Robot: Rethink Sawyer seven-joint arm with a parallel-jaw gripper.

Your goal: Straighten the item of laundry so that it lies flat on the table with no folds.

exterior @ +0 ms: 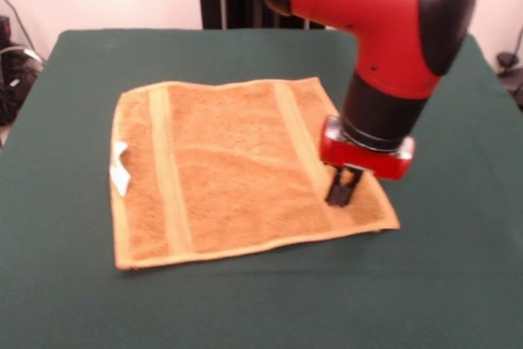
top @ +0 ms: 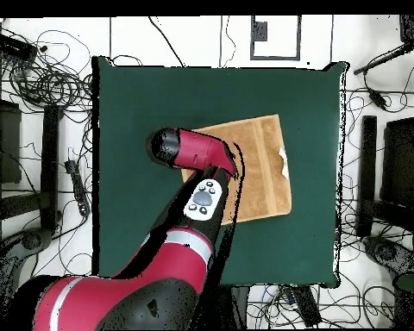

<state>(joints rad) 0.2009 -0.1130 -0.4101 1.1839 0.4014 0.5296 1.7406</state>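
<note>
The orange-yellow towel [exterior: 229,169] lies spread out on the dark green table [exterior: 458,284], with two paler border bands and a white tag [exterior: 120,167] on its left edge. Its surface looks nearly flat, with faint ripples. My gripper [exterior: 343,194] points straight down onto the towel near its front right corner. Its dark fingers stand close together, tips on the cloth, pinching it. In the overhead view the towel [top: 262,164] lies right of the table's [top: 133,129] middle, and my arm [top: 193,151] covers its left edge and hides the gripper.
Bare green tabletop surrounds the towel on all sides. Cables and equipment [top: 38,78] lie on the floor around the table. Dark gear [exterior: 12,71] sits beyond the table's left edge in the front view.
</note>
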